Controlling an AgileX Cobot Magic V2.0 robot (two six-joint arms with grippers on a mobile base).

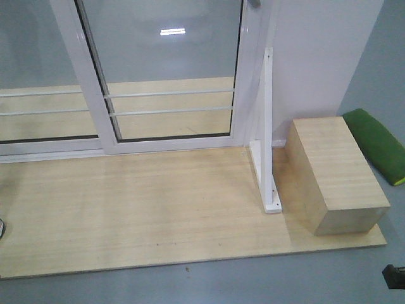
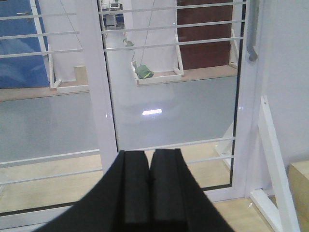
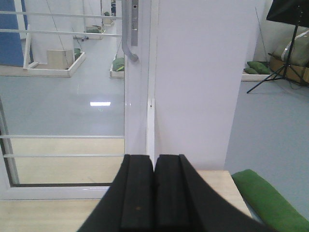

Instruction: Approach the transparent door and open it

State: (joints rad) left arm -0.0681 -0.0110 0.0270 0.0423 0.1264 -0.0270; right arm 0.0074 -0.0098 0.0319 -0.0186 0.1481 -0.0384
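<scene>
The transparent door [image 1: 171,69] is standing shut across the wooden platform [image 1: 145,209], with the left gripper [image 2: 150,159] and right gripper [image 3: 154,162] facing it, jaws pressed together and empty. The heavy, rigid, breakable panel is likely calling for a pull on the curved handle [image 3: 128,34], not the glass.

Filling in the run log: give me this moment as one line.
transparent glass sliding door in white frame: closed, ahead | curved silver-grey bar handle: untouched | left jaws: shut, empty | right jaws: shut, empty
</scene>
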